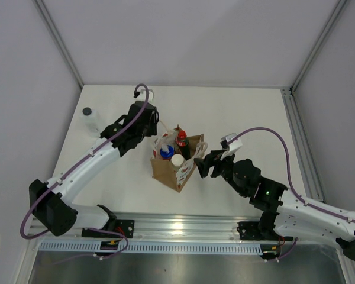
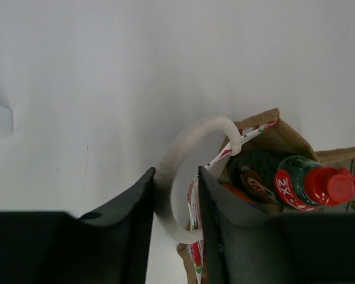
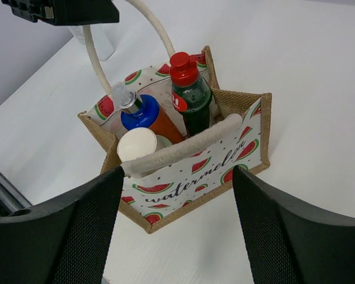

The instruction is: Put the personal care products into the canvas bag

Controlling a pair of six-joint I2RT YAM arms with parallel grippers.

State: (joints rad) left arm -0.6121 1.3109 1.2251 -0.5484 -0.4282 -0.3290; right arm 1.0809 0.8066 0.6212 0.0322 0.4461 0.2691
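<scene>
The canvas bag (image 1: pixel 167 172) stands mid-table, brown with a watermelon print (image 3: pixel 189 177). Upright inside it are the dark bottle with red cap (image 3: pixel 188 89), the orange bottle with blue cap (image 3: pixel 151 118) and the bottle with cream cap (image 3: pixel 137 145). The clear bottle with black cap (image 1: pixel 93 120) stands alone at the table's left edge. My left gripper (image 2: pixel 176 173) is at the bag's far side, its jaws closing around the cream handle loop (image 2: pixel 192 133). My right gripper (image 3: pixel 177 171) is open just short of the bag's printed side, holding nothing.
A metal rail (image 1: pixel 183 228) runs along the near edge with both arm bases on it. White walls and frame posts (image 1: pixel 59 41) close the table in at the left, back and right.
</scene>
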